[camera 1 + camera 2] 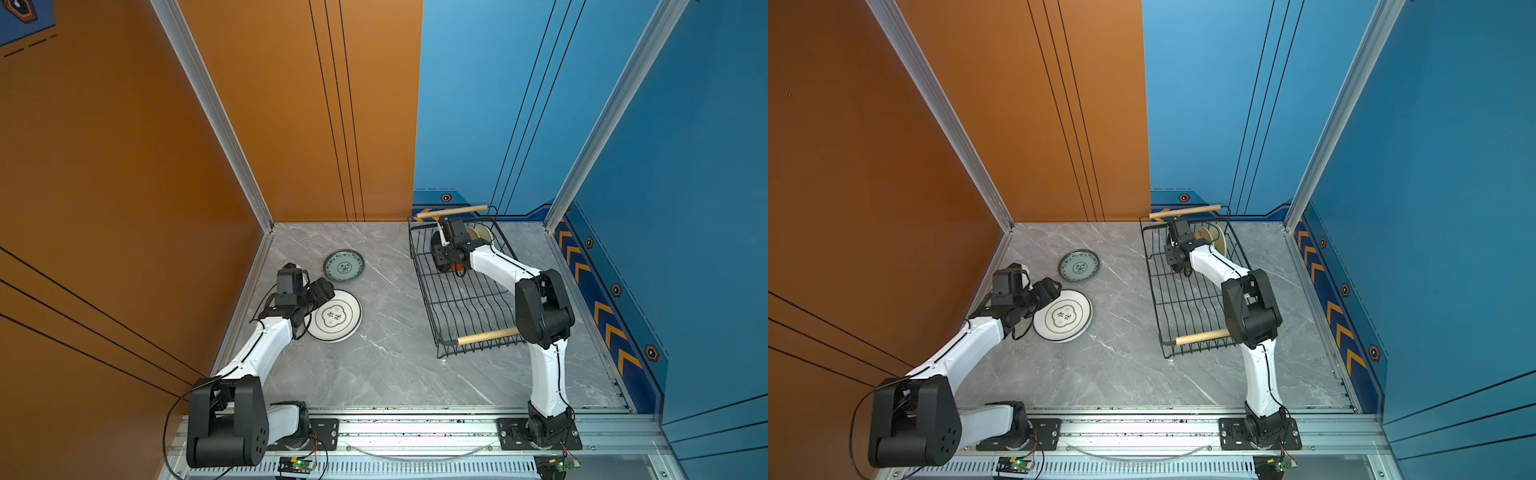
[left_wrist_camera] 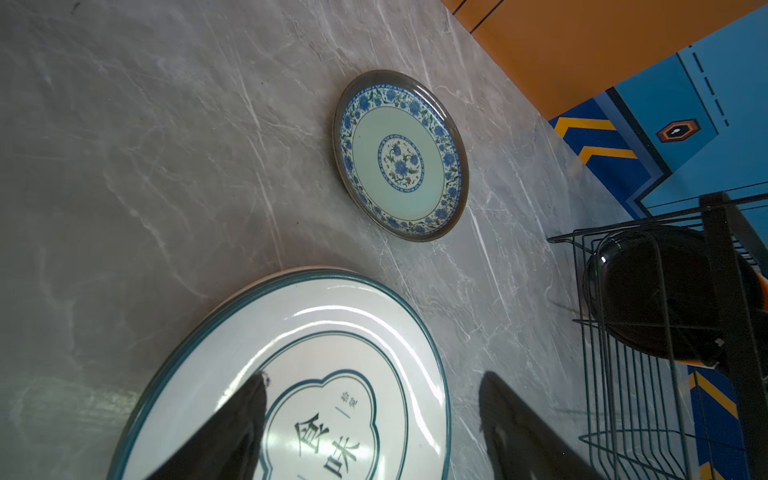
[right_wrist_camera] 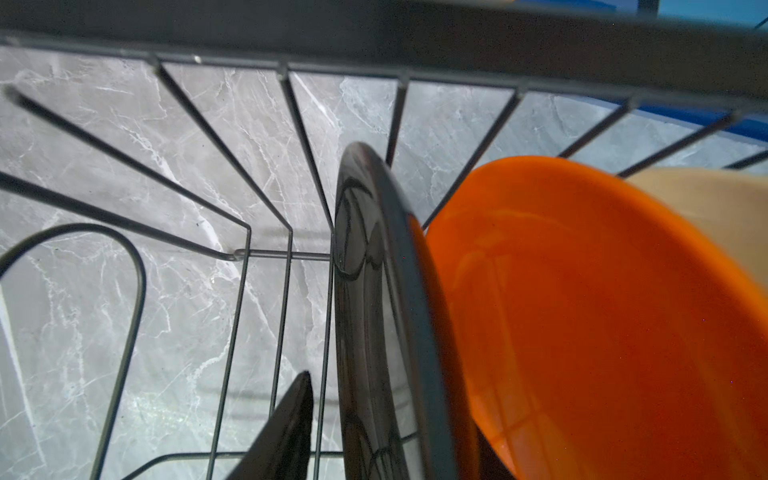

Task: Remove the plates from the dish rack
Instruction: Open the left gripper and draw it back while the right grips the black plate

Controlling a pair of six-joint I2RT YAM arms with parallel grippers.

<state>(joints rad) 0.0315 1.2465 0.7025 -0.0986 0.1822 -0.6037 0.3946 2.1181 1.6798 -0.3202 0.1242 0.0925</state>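
Black plate (image 3: 365, 291) stands on edge in the dish rack (image 1: 488, 336), upper right. It looks glossy, stiff and breakable, so pinch its top rim. Right gripper (image 1: 441, 254) sits at that rim, closure hidden — left gripper (image 2: 374, 376) gapes empty.

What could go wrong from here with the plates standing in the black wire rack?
The right gripper is at the glossy black plate; the round orange plate seems to lean on it and may topple when it lifts.
That plate's rim could snag the black wire dish rack.
The open left gripper hovers over the dark-rimmed white plate and might bump it.
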